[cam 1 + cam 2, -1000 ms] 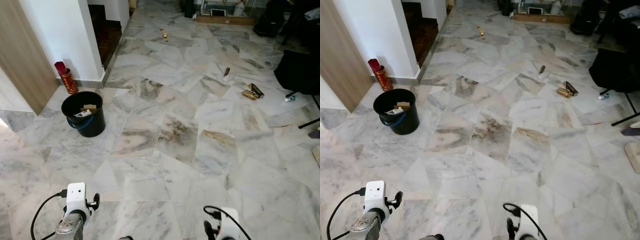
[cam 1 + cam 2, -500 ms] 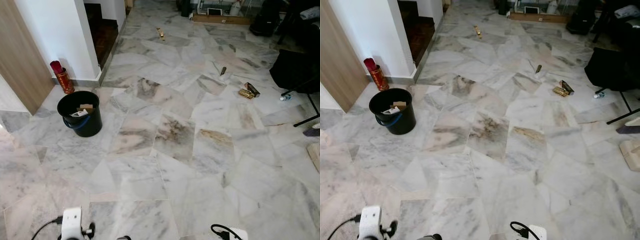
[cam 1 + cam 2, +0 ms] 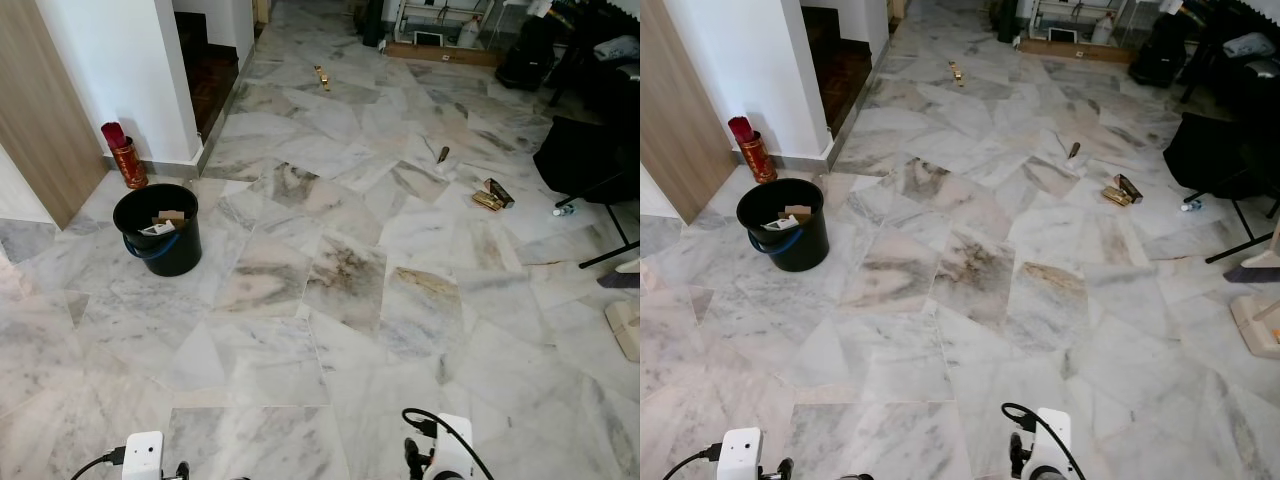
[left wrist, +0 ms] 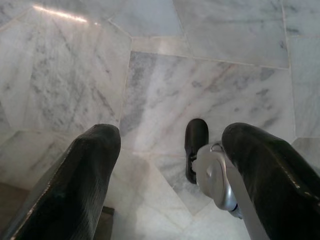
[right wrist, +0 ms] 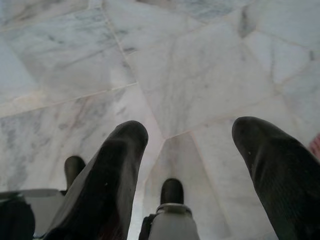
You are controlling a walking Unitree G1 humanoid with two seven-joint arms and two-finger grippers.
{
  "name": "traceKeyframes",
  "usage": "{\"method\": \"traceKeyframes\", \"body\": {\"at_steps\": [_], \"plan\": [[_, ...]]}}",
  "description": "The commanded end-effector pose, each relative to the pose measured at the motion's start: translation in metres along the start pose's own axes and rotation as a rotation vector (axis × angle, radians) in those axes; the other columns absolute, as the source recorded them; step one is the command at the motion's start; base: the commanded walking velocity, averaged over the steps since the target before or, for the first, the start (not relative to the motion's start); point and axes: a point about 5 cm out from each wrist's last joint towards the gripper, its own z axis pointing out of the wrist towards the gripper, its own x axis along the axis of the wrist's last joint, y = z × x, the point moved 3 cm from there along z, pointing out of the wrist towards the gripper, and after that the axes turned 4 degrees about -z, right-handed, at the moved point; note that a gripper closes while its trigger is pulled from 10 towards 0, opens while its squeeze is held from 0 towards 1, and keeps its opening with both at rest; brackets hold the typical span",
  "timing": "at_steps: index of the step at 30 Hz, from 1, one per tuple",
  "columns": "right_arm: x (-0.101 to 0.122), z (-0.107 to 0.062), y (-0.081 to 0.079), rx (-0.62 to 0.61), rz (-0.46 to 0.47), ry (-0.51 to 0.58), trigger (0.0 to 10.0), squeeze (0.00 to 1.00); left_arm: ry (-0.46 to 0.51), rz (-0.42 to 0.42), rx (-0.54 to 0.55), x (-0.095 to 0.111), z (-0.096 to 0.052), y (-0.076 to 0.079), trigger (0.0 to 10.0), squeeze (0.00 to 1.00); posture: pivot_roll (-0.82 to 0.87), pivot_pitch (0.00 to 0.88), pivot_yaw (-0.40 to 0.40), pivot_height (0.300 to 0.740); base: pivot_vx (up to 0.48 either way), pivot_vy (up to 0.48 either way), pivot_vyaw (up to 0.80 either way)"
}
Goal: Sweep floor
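Observation:
Marble floor (image 3: 340,280) stretches ahead of me. Litter lies on it: gold and brown packets (image 3: 492,195) at the right, a small dark piece (image 3: 442,154) beyond them, and a yellowish piece (image 3: 321,75) far back. A black bucket (image 3: 158,230) holding some rubbish stands at the left. Both arms hang low, their wrists at the bottom edge, left (image 3: 143,456) and right (image 3: 449,460). My left gripper (image 4: 170,140) is open over bare tile, and so is my right gripper (image 5: 192,132); neither holds anything.
A red cylinder (image 3: 124,155) stands against the white wall (image 3: 110,70), with a wooden door (image 3: 40,120) to its left. A black chair (image 3: 590,150) and its stand legs, a small bottle (image 3: 563,210) and a beige flat thing (image 3: 626,328) are at the right. Furniture lines the far end.
The camera has shifted, showing more of the room's far right. Both wrists sank lower in the picture, then the right one rose slightly. Bucket and litter stay put.

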Motion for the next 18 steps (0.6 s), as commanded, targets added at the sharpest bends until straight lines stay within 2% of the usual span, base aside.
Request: {"method": "traceKeyframes", "body": {"at_steps": [1, 6, 12, 16, 18], "plan": [[-0.006, -0.003, 0.024, -0.039, 0.013, -0.022, 10.0, 0.00, -0.024, 0.010, -0.005, -0.003, 0.000, 0.001, 10.0, 0.00, 0.19, 0.104, -0.079, 0.740, 0.000, 0.000, 0.00], [-0.009, -0.004, 0.027, -0.049, 0.018, -0.038, 10.0, 0.00, -0.012, 0.030, 0.002, 0.006, 0.003, -0.001, 10.0, 0.00, 0.19, 0.118, -0.065, 0.740, 0.000, 0.000, 0.00], [-0.003, -0.001, 0.017, -0.049, 0.040, -0.021, 10.0, 0.00, 0.003, 0.053, 0.009, 0.012, 0.004, -0.006, 10.0, 0.00, 0.18, 0.109, -0.024, 0.740, 0.000, 0.000, 0.00], [0.009, 0.002, 0.013, -0.049, 0.063, 0.018, 10.0, 0.00, 0.036, 0.069, -0.003, 0.027, 0.008, -0.005, 10.0, 0.00, 0.16, 0.102, 0.009, 0.740, 0.000, 0.000, 0.00], [0.004, 0.000, 0.012, -0.048, 0.062, 0.022, 10.0, 0.00, 0.045, 0.082, -0.012, 0.032, 0.010, -0.003, 10.0, 0.00, 0.16, 0.098, 0.017, 0.740, 0.000, 0.000, 0.00]]}}
